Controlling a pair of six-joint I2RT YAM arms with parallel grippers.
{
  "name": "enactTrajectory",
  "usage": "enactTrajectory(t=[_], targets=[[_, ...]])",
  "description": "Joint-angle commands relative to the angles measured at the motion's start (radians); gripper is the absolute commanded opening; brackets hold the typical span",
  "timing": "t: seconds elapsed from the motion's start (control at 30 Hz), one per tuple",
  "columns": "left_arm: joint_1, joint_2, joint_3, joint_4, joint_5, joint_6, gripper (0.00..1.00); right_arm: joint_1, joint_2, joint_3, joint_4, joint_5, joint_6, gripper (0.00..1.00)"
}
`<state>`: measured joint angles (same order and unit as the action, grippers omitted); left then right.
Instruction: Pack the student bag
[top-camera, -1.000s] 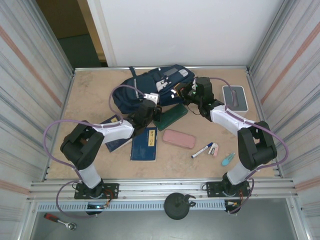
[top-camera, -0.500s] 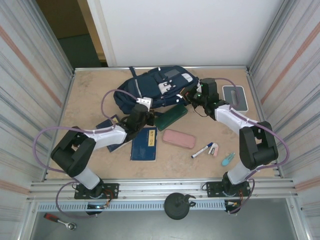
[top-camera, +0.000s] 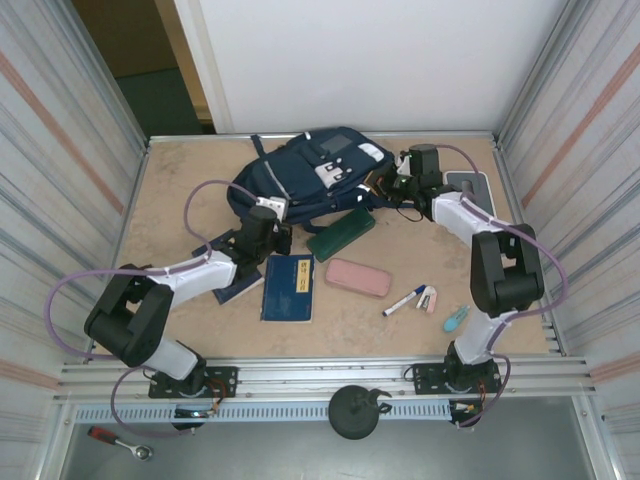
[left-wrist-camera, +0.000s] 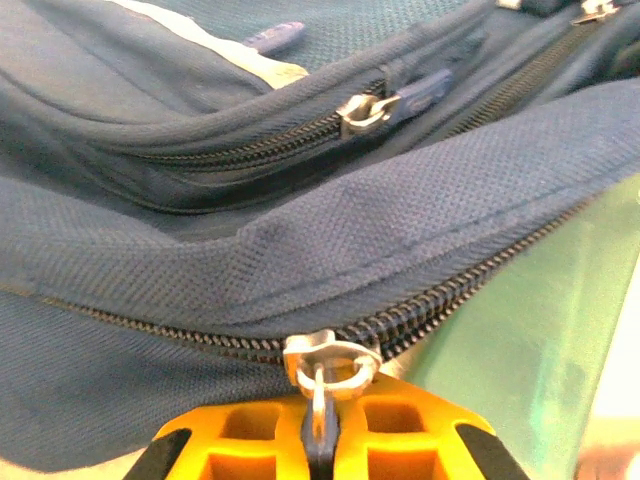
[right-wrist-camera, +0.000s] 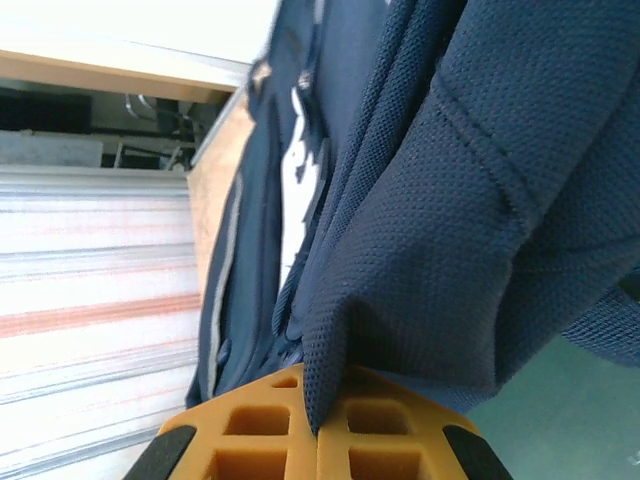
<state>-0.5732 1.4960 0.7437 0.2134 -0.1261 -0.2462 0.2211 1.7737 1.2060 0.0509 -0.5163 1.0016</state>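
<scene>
The student bag (top-camera: 305, 178), a navy-blue backpack with white patches, lies at the back middle of the table. My left gripper (top-camera: 276, 228) is at the bag's near left edge. In the left wrist view it (left-wrist-camera: 320, 425) is shut on the metal zipper pull (left-wrist-camera: 330, 362) of the bag's lower zipper. My right gripper (top-camera: 384, 186) is at the bag's right end. In the right wrist view it (right-wrist-camera: 318, 428) is shut on a fold of the bag's navy fabric (right-wrist-camera: 450, 230), which is drawn taut.
A green case (top-camera: 341, 233) lies against the bag's near side. In front of it are a blue notebook (top-camera: 289, 287), a pink case (top-camera: 357, 277), a marker (top-camera: 405, 300) and small items (top-camera: 456, 318). A white-grey box (top-camera: 468, 190) stands at the right wall.
My left gripper has slid left along the bag's near edge with the zipper pull. My right gripper has moved right and down with the fabric, and the bag has stayed about in place.
</scene>
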Motion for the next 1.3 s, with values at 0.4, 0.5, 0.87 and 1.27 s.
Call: enactTrajectory(t=[0.4,0.5,0.87,1.27], targets=[[0.006,0.015,0.216,-0.099,0.14,-0.052,0.0,-0.075,0.118,0.213,-0.219,-0.059,-0.225,0.53],[0.004,0.025,0.237,-0.095,0.172,-0.075,0.0,-0.058,0.016,0.125,-0.247,-0.028,-0.284,0.65],[-0.069,0.081,0.276,-0.078,0.272,-0.078,0.0,0.1,-0.151,-0.072,-0.168,-0.03,-0.232,0.82],[-0.096,0.074,0.237,-0.07,0.253,-0.061,0.0,0.219,0.048,-0.033,0.086,0.079,0.083,0.6]])
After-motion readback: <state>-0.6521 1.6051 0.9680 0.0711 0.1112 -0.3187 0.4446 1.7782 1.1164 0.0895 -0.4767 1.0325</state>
